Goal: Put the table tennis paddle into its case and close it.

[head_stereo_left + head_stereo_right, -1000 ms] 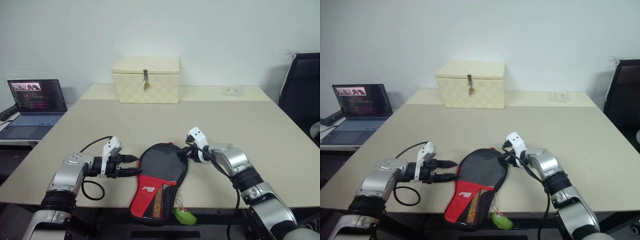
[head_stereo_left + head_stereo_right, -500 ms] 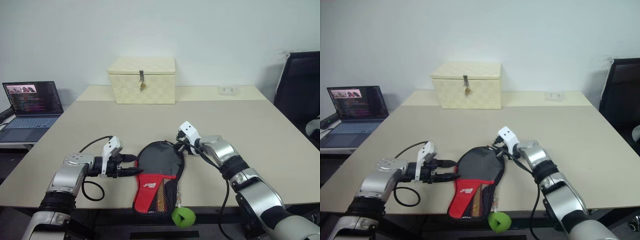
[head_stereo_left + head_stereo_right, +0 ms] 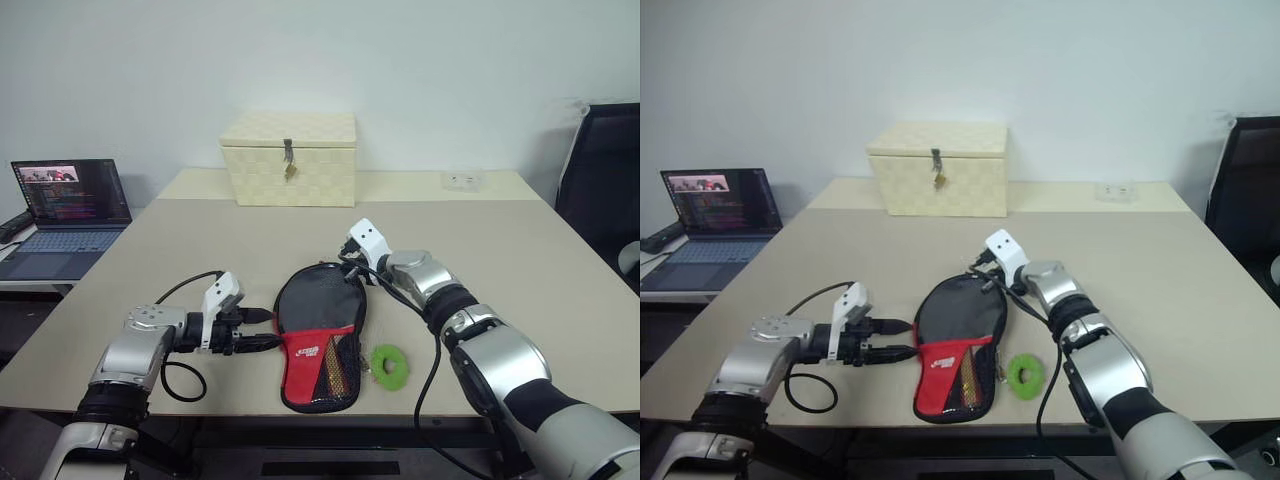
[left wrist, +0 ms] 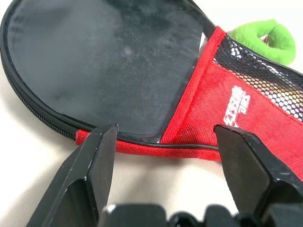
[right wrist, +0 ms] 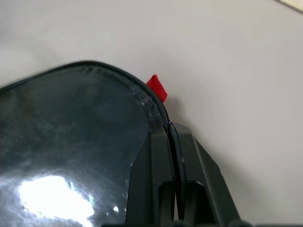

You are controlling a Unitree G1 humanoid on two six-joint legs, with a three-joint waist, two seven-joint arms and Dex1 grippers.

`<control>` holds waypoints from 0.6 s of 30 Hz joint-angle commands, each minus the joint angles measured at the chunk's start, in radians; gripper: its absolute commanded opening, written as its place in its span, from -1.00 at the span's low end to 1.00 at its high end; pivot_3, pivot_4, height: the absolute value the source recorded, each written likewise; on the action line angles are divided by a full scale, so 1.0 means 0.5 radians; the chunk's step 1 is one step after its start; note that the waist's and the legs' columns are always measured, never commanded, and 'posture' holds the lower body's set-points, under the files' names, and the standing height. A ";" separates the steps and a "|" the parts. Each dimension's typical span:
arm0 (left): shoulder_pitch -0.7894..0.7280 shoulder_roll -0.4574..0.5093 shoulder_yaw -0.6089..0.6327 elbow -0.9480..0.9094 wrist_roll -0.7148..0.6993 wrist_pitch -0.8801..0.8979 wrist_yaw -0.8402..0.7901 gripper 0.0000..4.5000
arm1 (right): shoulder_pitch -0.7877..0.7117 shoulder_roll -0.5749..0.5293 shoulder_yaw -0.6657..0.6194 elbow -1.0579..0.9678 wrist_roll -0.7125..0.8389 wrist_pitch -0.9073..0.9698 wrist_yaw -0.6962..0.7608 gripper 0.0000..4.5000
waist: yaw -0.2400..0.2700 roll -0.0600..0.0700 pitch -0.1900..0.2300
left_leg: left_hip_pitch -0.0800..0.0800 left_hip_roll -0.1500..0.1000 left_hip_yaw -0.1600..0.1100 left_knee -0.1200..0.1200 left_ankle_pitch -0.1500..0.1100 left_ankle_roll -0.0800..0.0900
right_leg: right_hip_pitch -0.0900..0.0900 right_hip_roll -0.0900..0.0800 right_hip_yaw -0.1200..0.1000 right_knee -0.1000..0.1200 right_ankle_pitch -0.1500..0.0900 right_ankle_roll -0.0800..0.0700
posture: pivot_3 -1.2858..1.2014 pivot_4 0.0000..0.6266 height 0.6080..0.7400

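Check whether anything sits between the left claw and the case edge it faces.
Nothing visible does. The left claw stands open right at the case, its fingers flanking the red side edge with only bare table between.

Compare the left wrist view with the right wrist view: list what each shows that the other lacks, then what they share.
Left wrist view only: the left gripper open, its fingers either side of the case's red edge, the red panel with white logo, the mesh pocket and a green ring.

Right wrist view only: the right gripper shut on the case's zipped rim, beside a small red tab.

Both: the case and the table.
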 commanded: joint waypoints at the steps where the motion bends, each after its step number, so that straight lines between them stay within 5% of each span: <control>1: -0.033 0.010 -0.022 -0.060 -0.014 -0.032 -0.001 0.57 | -0.027 0.033 -0.023 0.002 -0.036 -0.050 0.008 -0.99 | 0.000 0.000 0.000 | 0.000 0.000 0.000 0.000 0.000 0.000 | 0.000 0.000 0.000 0.000 0.000 0.000 | 0.03 -0.52 1.00; 3: -0.058 -0.005 -0.050 -0.038 -0.006 -0.052 -0.006 0.57 | -0.019 0.043 -0.056 0.006 -0.026 -0.061 -0.024 -0.99 | 0.000 0.000 0.000 | 0.000 0.000 0.000 -0.001 0.000 0.000 | 0.000 0.000 0.000 0.000 0.000 -0.001 | 0.03 -0.52 1.00; 6: -0.129 -0.034 -0.092 0.024 0.008 -0.088 -0.013 0.57 | -0.036 0.056 -0.115 -0.001 0.003 -0.072 -0.063 -0.72 | 0.001 0.001 0.001 | 0.000 0.001 0.000 -0.001 0.000 0.000 | 0.000 0.000 0.000 0.000 -0.001 -0.001 | 0.03 -0.52 1.00; 14: -0.305 -0.120 -0.175 0.238 0.047 -0.264 -0.056 0.57 | -0.124 0.067 -0.311 -0.136 0.117 -0.051 -0.107 0.50 | -0.001 0.002 0.001 | 0.000 0.000 -0.001 -0.001 0.000 0.000 | 0.000 0.000 -0.001 0.001 -0.001 -0.001 | 0.03 -0.52 1.00; 18: -0.455 -0.195 -0.269 0.494 0.154 -0.513 -0.094 0.57 | 0.065 -0.034 -0.307 -0.735 0.197 0.264 0.054 0.98 | 0.003 0.004 0.003 | -0.004 0.000 -0.003 0.000 0.000 0.000 | -0.002 0.000 -0.003 0.001 -0.001 -0.001 | 0.03 -0.52 1.00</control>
